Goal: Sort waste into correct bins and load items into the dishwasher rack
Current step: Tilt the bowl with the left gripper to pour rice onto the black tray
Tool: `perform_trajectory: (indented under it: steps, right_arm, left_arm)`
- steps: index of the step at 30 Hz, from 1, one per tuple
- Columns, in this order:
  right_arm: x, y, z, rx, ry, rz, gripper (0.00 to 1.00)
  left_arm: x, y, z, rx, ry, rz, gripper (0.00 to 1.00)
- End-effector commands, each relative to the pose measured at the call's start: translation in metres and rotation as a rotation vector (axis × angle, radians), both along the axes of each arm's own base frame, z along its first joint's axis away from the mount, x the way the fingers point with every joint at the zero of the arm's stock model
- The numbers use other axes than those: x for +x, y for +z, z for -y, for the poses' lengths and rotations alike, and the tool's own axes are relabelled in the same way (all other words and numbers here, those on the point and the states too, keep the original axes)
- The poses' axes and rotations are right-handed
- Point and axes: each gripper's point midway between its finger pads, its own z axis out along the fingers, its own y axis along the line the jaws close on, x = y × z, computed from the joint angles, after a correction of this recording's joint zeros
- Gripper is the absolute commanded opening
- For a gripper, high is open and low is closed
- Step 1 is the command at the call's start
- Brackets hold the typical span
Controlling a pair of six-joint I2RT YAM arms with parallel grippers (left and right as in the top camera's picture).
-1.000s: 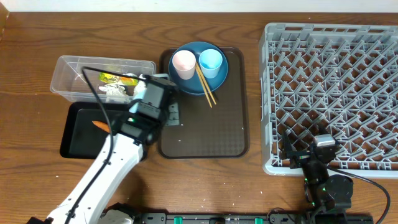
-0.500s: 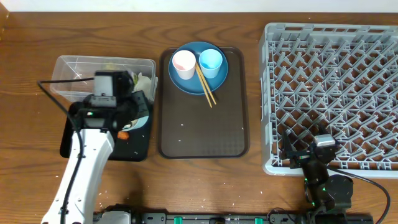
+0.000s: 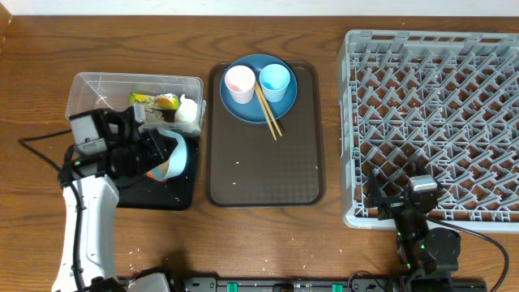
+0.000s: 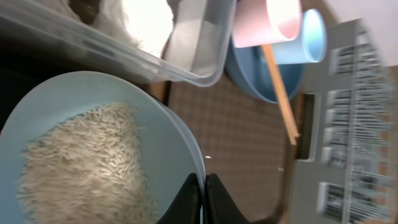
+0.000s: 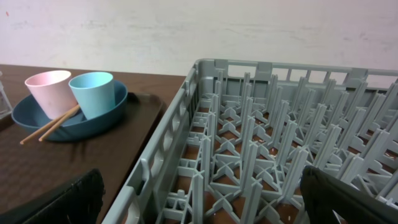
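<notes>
Pale round bowl (image 3: 173, 156) sits left-centre of the overhead frame, tipped steeply on edge over the right end of the shallow black rectangular tray (image 3: 154, 199). Its open side looks turned to frame left, toward the arm. A heap of loose white rice grains (image 4: 81, 163) is in the bowl, seen in the wrist view.

Left hand (image 4: 203, 194) is clenched on the bowl's rim at the lower edge of the wrist frame, with the bowl body up and left of the fingertips.

The clear plastic rectangular tub (image 3: 85, 88) lies just above the black tray in the overhead frame. It touches or nearly touches the tray and holds a yellow-green wrapper (image 3: 150, 100) and crumpled white paper (image 3: 188, 112).

Judgement: the dump turns on the mouth pointing down over the black tray, not the tub behind it. More tilt is likely needed.

Right hand (image 5: 202, 202) is spread wide and empty, low at the near edge of the large grey plastic lattice rack (image 3: 486, 122), far right and well apart from the bowl.

The left arm is the only one placed for this. The bowl's later slot lies across the whole bench to the right.
</notes>
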Motion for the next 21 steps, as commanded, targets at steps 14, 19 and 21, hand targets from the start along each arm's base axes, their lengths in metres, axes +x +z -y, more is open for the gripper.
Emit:
perform_trajectory:
  steps: [14,19,21]
  right_arm:
    - [0.0,0.0,-0.002,-0.011,0.008,0.004,0.99]
    - [0.0,0.0,-0.002,-0.011,0.008,0.004,0.99]
    - [0.0,0.0,-0.002,-0.011,0.008,0.004,0.99]
  left_arm:
    - [-0.023,0.031,-0.023,-0.358,0.007,0.236,0.06]
    - [-0.029,0.048,-0.027,-0.46,-0.009,0.346,0.06]
    - [-0.031,0.052,-0.027,-0.483,-0.018,0.375,0.06]
